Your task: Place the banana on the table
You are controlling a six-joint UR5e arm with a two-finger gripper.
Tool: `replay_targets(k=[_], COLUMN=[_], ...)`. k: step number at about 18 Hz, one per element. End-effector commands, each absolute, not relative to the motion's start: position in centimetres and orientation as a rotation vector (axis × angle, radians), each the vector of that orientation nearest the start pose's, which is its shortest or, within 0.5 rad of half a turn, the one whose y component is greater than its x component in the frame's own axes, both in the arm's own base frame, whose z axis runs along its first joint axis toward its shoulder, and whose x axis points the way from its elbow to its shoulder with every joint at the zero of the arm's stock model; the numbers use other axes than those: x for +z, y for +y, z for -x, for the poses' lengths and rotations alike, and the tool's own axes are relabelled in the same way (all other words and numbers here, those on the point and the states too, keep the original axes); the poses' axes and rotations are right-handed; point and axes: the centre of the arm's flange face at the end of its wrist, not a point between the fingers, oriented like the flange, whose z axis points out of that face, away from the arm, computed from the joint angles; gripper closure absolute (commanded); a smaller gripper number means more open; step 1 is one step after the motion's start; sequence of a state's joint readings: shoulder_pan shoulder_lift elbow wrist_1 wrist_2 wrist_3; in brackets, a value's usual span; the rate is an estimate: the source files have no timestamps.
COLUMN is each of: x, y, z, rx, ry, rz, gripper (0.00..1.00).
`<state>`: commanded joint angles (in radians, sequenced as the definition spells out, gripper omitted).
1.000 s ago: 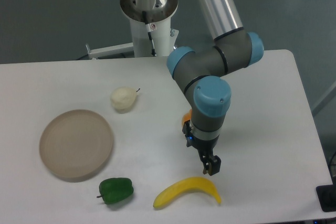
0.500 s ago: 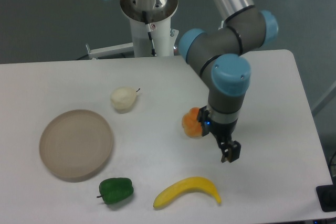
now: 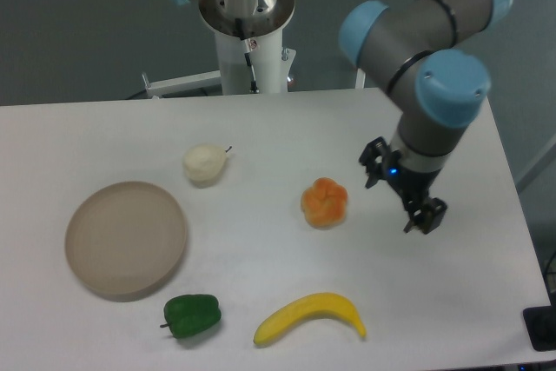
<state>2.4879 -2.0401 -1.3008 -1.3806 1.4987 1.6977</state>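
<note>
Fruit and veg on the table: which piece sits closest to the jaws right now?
The banana, in front and left of the gripper. The banana lies along the front edge, the green pepper and pale pear are much farther left.

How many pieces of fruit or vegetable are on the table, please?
3: pale pear behind the plate, green pepper and yellow banana along the front edge.

the white table carries a beige plate, pale pear, bread roll, green pepper and banana.
</note>
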Motion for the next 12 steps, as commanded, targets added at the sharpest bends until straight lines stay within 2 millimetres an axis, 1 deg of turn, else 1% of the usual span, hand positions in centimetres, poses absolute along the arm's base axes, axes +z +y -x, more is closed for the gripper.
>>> replay_targets(k=[2, 4, 12], x=[35.4, 34.5, 34.1], y=[51.2, 51.3, 51.3], z=[47.2, 47.8, 47.8], rx=[-0.033, -0.013, -0.009], ry=[1.181, 1.206, 1.207], rz=[2.840, 2.830, 2.834], gripper=[0.00, 0.00, 0.00])
